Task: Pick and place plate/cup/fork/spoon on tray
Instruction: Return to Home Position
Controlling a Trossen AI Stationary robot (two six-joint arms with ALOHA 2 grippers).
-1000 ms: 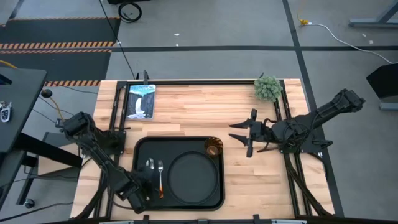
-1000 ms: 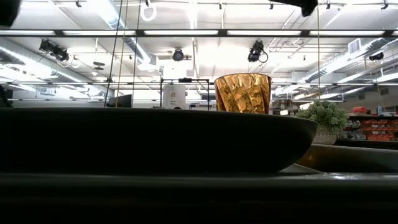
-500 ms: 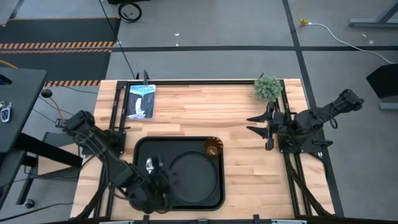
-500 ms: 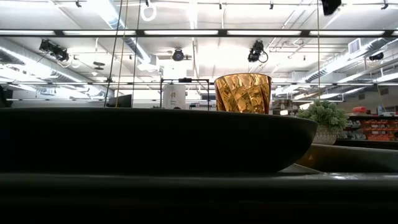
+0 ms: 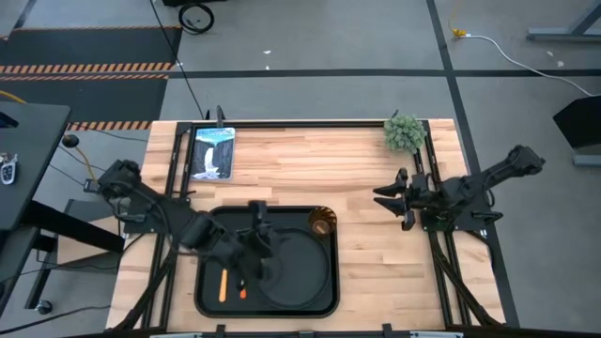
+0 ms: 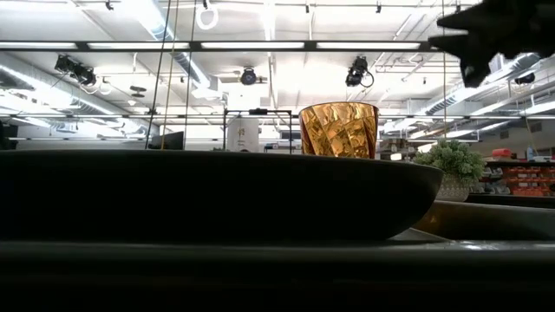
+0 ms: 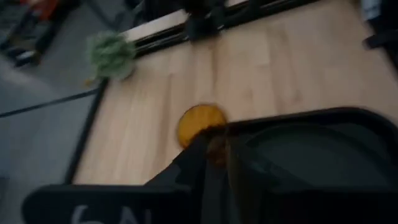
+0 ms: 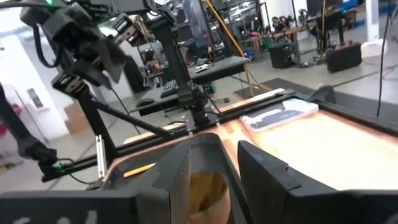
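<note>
The black tray (image 5: 208, 222) lies at the table's near middle. The round black plate (image 5: 299, 270) rests flat in its right half. The amber cup (image 5: 322, 222) stands upright in its far right corner and shows in the low view (image 6: 338, 130). The spoon's yellow-orange handle (image 5: 223, 283) and the fork's red-orange handle end (image 5: 242, 293) lie on the tray's left part; their metal ends are hidden under my left arm. My left gripper (image 5: 266, 246) hovers over the tray by the plate's left edge, fingers together (image 7: 214, 146). My right gripper (image 5: 390, 198) is open and empty near the table's right edge.
A small potted plant (image 5: 405, 132) stands at the far right corner. A picture card (image 5: 213, 152) lies at the far left. Bare wood shows between the tray and my right gripper. The arms' dark frames run along both side edges.
My left gripper has risen from the tray's near left corner and swung toward the far edge and the right, over the tray, turning as it went; the fork's and spoon's handles now show. My right gripper has drawn back toward the table's right edge.
</note>
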